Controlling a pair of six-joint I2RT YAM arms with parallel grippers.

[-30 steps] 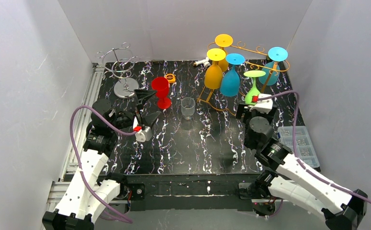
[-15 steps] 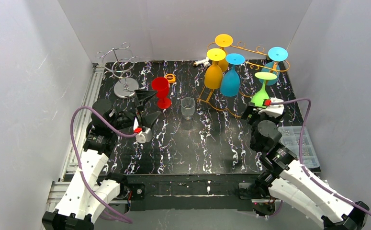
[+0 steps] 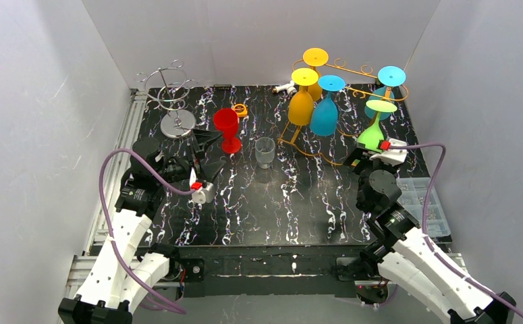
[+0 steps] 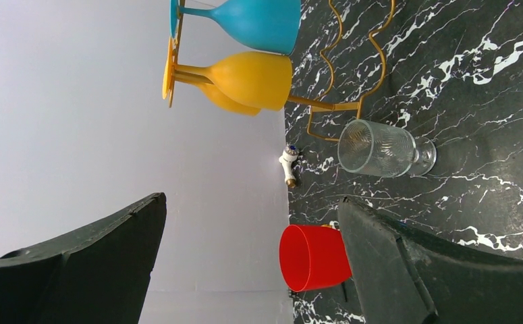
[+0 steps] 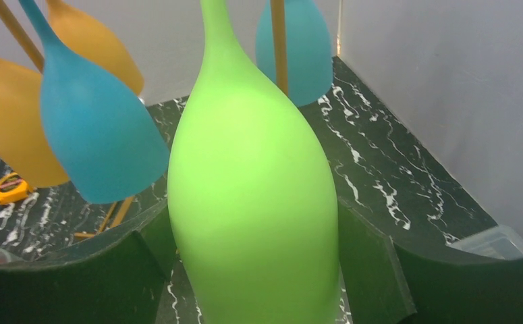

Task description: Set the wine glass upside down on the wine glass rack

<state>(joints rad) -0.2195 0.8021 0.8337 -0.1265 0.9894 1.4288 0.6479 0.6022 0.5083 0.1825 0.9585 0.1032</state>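
- Your right gripper (image 5: 255,263) pinches the inverted green wine glass (image 5: 245,162) at 2 o'clock.
- Hold it vertical; guide its foot onto the rack (image 5: 279,40) toward 12 o'clock.
- Left gripper (image 4: 252,223) stands spread.

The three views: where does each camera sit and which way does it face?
Top external: above and behind the bases, looking down at the table; both arms, left tool and right tool show.
Left wrist: on the left arm, rolled sideways, facing clear glass and red glass; open fingers show.
Right wrist: on the right arm, facing the green glass between its fingers.
Both wrist views share the yellow glasses.
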